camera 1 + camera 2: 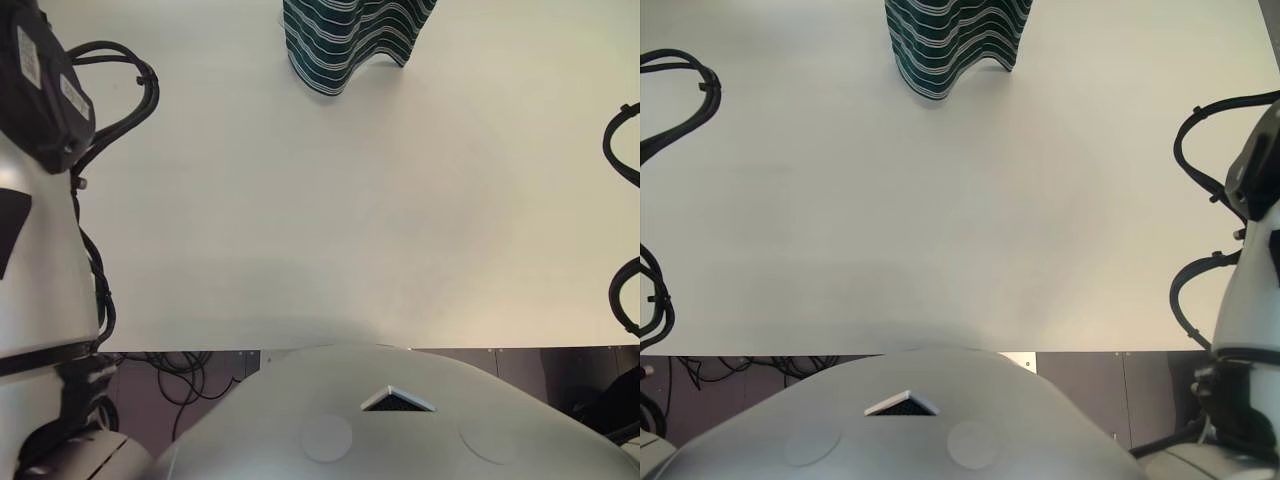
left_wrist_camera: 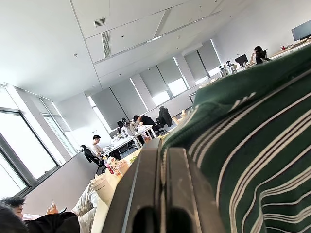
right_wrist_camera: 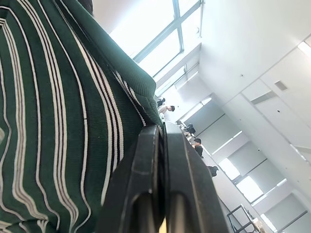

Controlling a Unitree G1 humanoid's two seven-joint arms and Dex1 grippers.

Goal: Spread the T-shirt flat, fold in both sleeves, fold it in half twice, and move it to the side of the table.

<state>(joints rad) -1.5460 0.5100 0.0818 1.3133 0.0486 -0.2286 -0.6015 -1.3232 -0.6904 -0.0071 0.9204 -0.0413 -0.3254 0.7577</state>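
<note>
While the T-shirt (image 1: 345, 40) dangles over the bench (image 1: 300, 230), left end effector (image 2: 162, 148) and right end effector (image 3: 160, 128) both pinch its fabric.

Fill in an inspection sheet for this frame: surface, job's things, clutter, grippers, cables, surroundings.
Surface: white table, plain.
Job's things: green striped T-shirt hangs in folds over the far middle of the table, not spread flat.
Clutter: nothing seen.
Grippers: left gripper and right gripper, jaws shut on the T-shirt's cloth.
Cables: black cables loop along both arms.
Surroundings: office with windows and desks.
</note>
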